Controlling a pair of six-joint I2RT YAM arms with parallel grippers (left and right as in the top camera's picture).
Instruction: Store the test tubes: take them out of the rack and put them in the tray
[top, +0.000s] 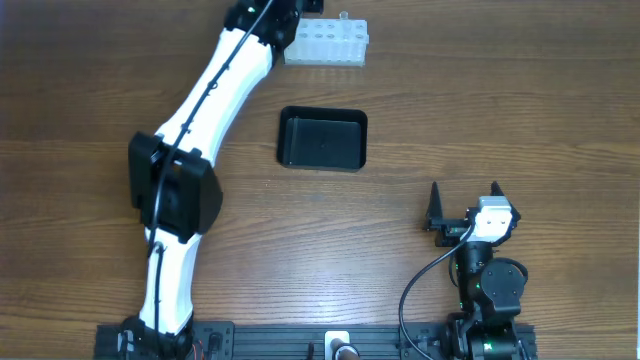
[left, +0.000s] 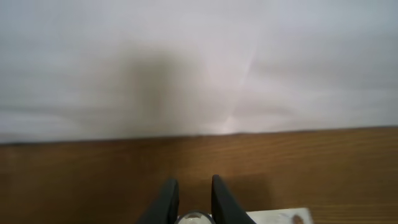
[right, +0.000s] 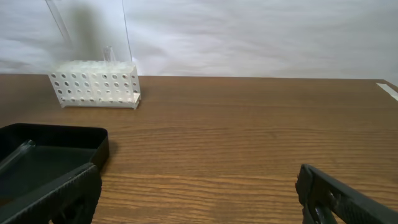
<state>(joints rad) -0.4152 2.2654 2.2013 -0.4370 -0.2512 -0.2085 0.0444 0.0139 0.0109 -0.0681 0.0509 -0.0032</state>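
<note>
Left hand (left: 192, 184) pinching test tube (left: 193, 218) at rack (top: 330, 42) edge; right hand (top: 466, 206) spread, clear of tray (top: 282, 140).

Rack (top: 327, 42): white, perforated, upright at the tabletop's (top: 520, 120) far edge. Test tube (top: 345, 17): clear, standing in the rack. Tray (top: 322, 138): black, rectangular, nearby.

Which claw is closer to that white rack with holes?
Left. The left gripper is at the rack, fingers around a test tube; the right gripper sits far off, beyond the tray.
</note>
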